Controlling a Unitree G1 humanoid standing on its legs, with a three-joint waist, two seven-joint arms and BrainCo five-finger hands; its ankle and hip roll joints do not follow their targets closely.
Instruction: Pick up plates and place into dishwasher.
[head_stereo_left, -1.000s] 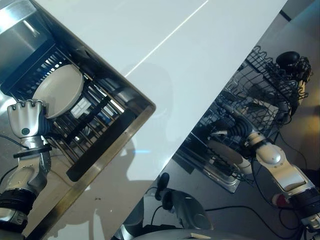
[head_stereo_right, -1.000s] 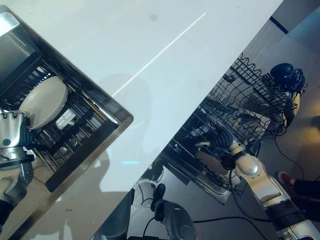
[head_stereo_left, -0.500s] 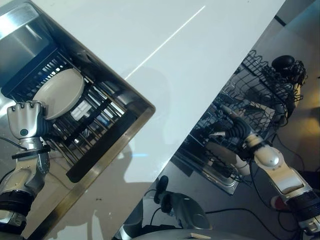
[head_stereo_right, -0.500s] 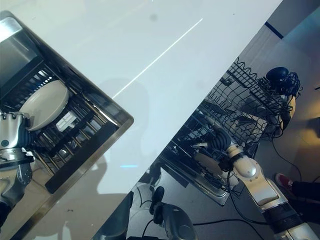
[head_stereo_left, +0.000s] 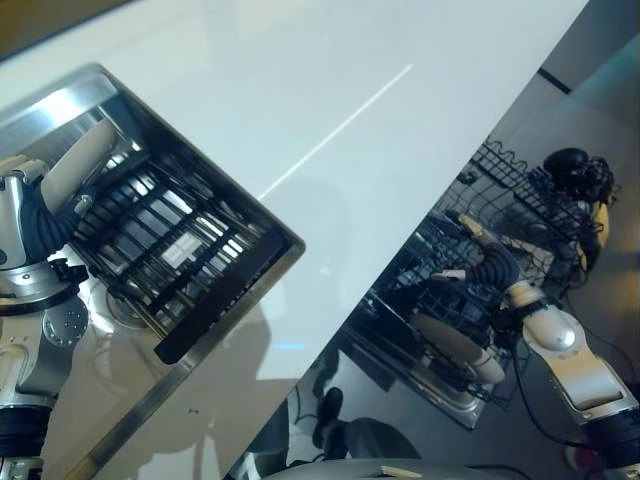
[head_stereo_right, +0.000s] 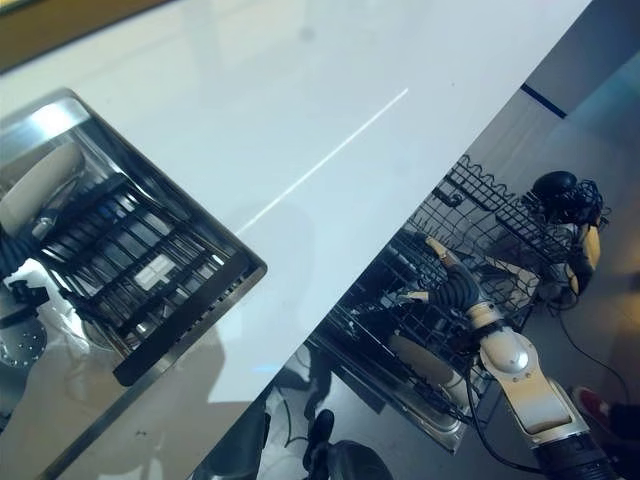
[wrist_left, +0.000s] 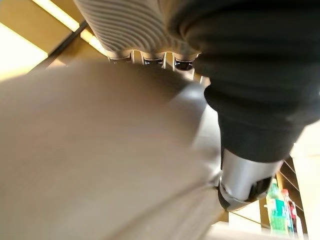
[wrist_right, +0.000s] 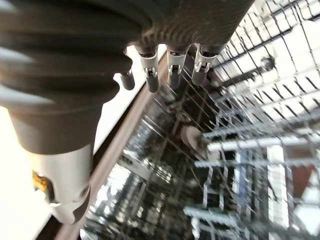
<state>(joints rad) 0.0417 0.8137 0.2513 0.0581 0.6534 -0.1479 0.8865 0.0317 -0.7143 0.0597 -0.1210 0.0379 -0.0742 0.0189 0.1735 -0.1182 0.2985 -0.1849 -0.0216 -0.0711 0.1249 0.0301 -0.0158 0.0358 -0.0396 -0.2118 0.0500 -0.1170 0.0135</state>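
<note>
- Plate (head_stereo_left: 78, 166) sits in the left robot hand (head_stereo_left: 22, 215), lifted on its edge above the black rack (head_stereo_left: 165, 250) in the sink (head_stereo_left: 235, 205). The fingers are curled round its rim.
- Holding tight matters now, I think. The plate is tipped up and could slip if the grip goes soft.
- Next it has to travel over the white surface (head_stereo_left: 330, 110) to the dishwasher (head_stereo_left: 470, 300) on the robot's right. Lifting it well above the sink wall first would help, so it does not bump the metal edge.
- Right robot hand (head_stereo_right: 452, 287) is above the dishwasher's wire racks with its fingers straight and holding nothing.
- Another plate (head_stereo_left: 450, 340) already lies in the lower rack, just beside that arm.
- Wire prongs stand close together there, so the new plate needs an empty slot.
- A dark round thing (head_stereo_left: 568, 160) rests at the far end of the upper rack; I cannot tell what it is.
</note>
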